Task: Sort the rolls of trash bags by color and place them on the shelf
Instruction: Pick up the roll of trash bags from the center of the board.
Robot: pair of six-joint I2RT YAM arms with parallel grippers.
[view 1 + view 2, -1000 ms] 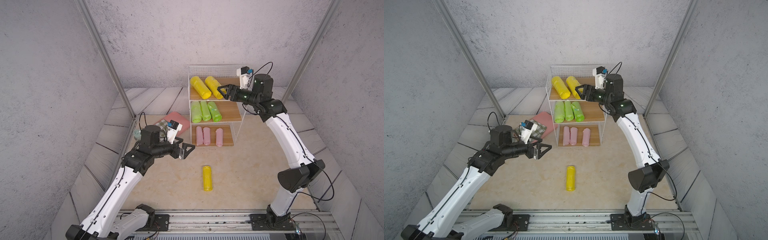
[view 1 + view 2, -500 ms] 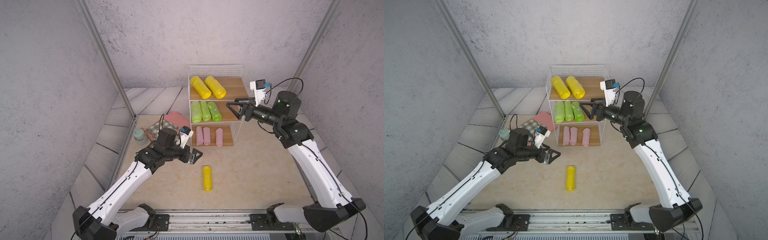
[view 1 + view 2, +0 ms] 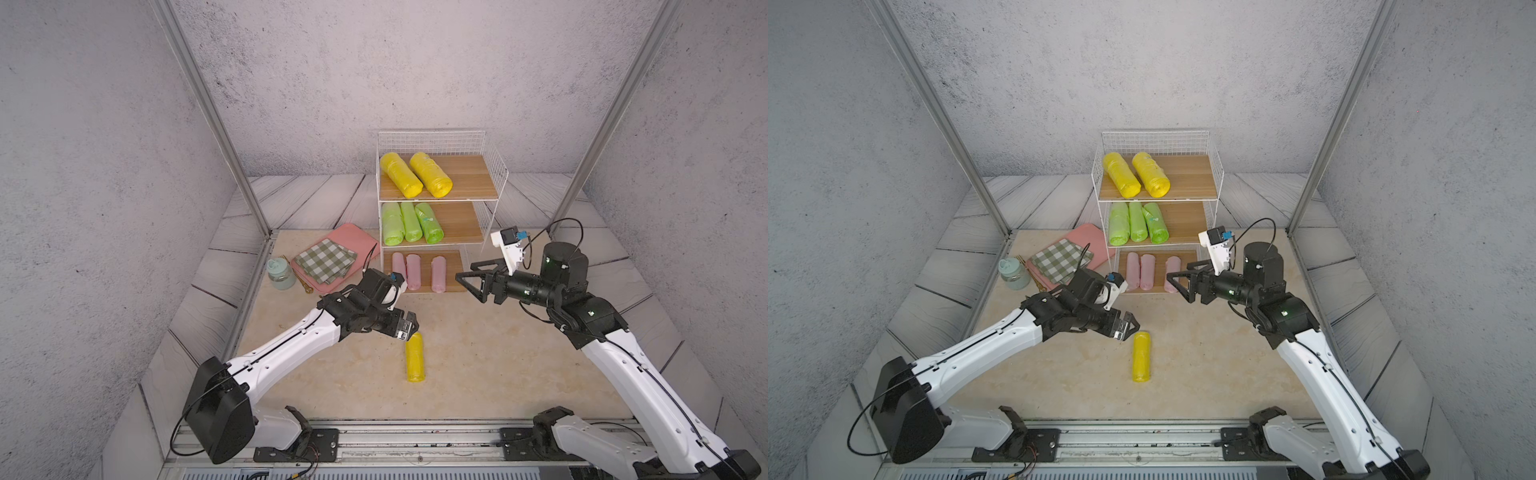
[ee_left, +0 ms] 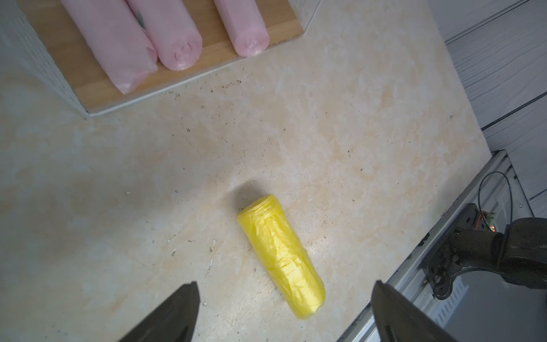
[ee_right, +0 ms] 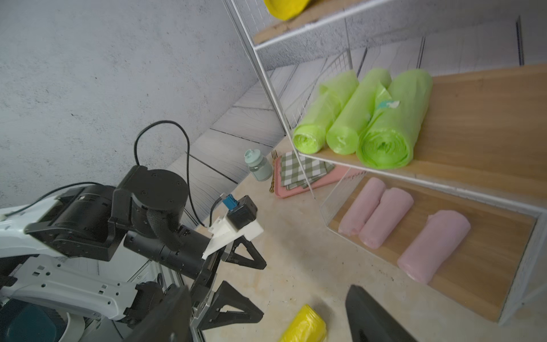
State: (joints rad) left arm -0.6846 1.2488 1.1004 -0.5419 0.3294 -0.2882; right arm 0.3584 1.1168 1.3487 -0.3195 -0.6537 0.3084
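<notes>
A yellow roll (image 3: 414,357) (image 3: 1141,357) lies alone on the beige floor in front of the shelf (image 3: 469,178) (image 3: 1187,174). The shelf's top tier holds two yellow rolls (image 3: 415,179), the middle tier three green rolls (image 3: 409,222) (image 5: 361,118), the bottom tier three pink rolls (image 3: 413,270) (image 4: 174,32). My left gripper (image 3: 409,328) (image 3: 1129,330) hangs open well above the far end of the loose yellow roll (image 4: 279,254), with nothing held. My right gripper (image 3: 465,272) (image 3: 1177,270) is open and empty in the air by the shelf's front right corner, pointing left.
A pink tray (image 3: 361,245) with a green-white checkered cloth (image 3: 326,259) lies left of the shelf. A small mint jar (image 3: 280,274) and gold cutlery (image 3: 301,282) sit beside the tray. A metal rail (image 3: 415,432) runs along the front edge.
My right arm has drawn back from the top tier, moved level to the shelf's front right, and opened its jaws wider. My left arm has swung right and down toward the loose yellow roll.
</notes>
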